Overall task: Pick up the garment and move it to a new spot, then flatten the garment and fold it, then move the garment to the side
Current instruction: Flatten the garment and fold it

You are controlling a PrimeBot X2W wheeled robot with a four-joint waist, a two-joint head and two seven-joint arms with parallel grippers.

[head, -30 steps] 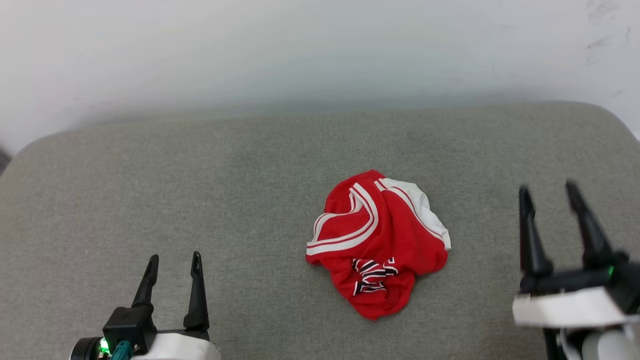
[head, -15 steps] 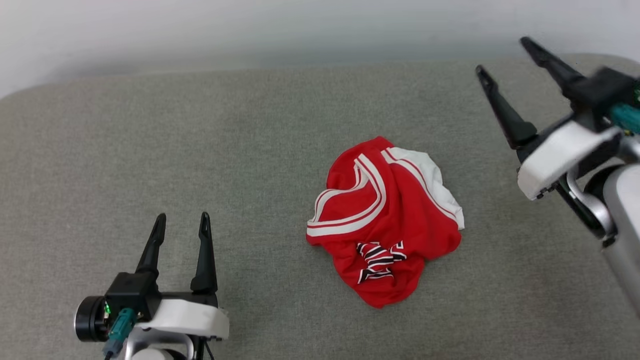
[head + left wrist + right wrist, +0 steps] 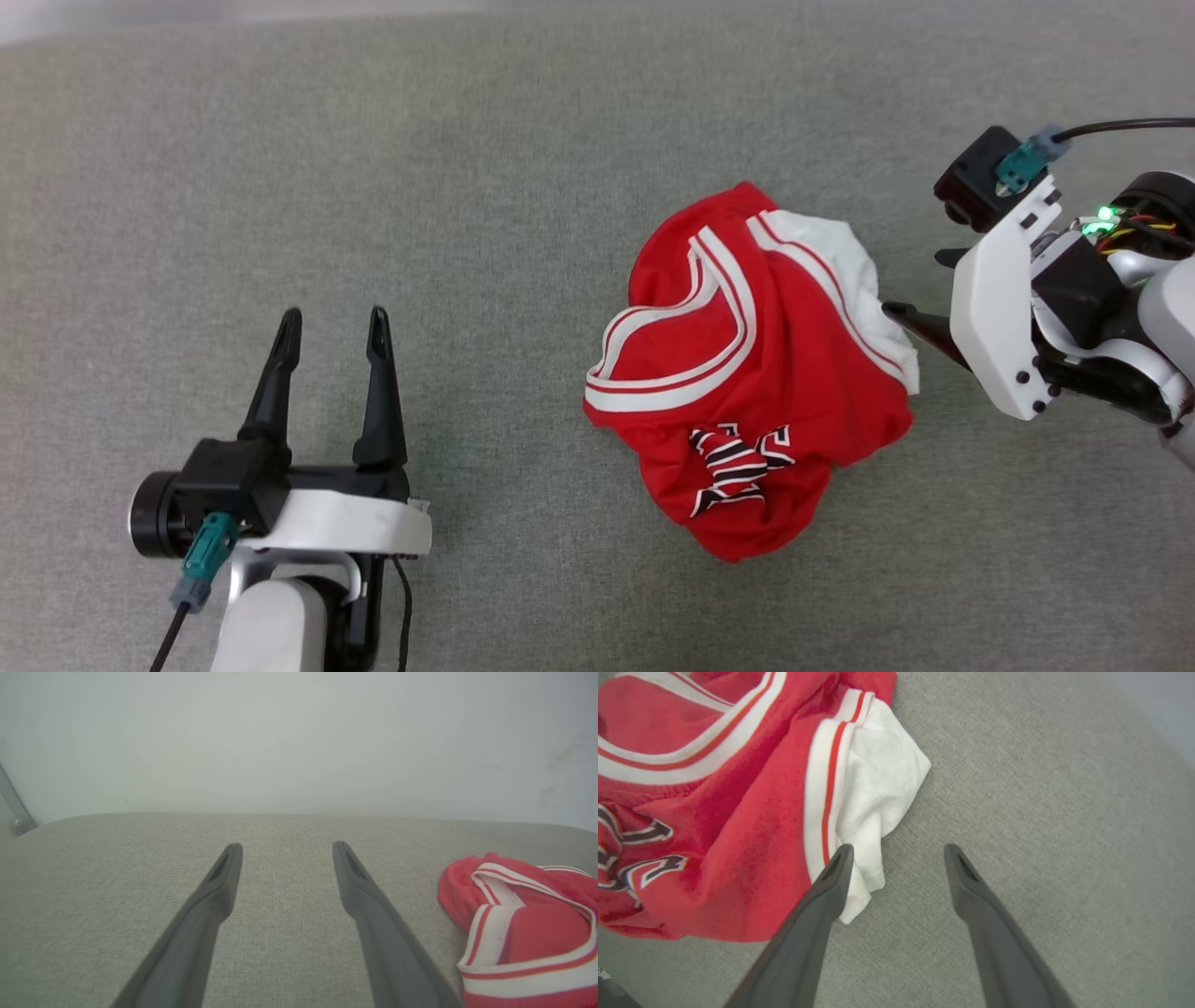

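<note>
– Now, where does the garment [image 3: 747,411] lie?
– Crumpled on the grey cushion [image 3: 420,168], red body up, lettering creased, white sleeve [image 3: 878,788] toward the right gripper [image 3: 899,848].
– Which arm is nearer?
– The right: fingers spread, empty, one tip just beside the sleeve hem. The left gripper [image 3: 334,313], also spread, stands well apart on the opposite side.

One garment [image 3: 756,392], one grey cushion [image 3: 420,159], two tools: left tool [image 3: 333,315], right tool [image 3: 899,848].
</note>
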